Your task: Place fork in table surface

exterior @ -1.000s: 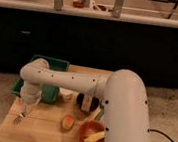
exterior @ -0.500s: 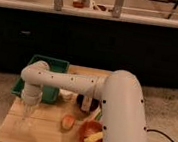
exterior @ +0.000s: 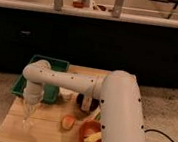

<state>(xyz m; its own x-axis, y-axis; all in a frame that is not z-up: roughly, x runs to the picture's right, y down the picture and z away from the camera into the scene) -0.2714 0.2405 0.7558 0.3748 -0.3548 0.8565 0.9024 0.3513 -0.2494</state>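
My gripper (exterior: 27, 112) points down at a slant over the front left part of the light tan table surface (exterior: 47, 132), just in front of the dark green tray (exterior: 24, 81). A thin pale shape at its lower end (exterior: 25, 122), close to the tabletop, looks like the fork. I cannot tell whether it touches the wood. The white arm reaches to the gripper from the right, across the middle of the table.
An orange bowl (exterior: 90, 134) with yellow pieces stands at the front right. A tan-orange object (exterior: 67, 122) lies mid-table, with a dark object (exterior: 86, 103) and a small white one (exterior: 67, 96) behind it. The table's left and front edges are close to the gripper.
The gripper has barely moved and is still low over the wood.
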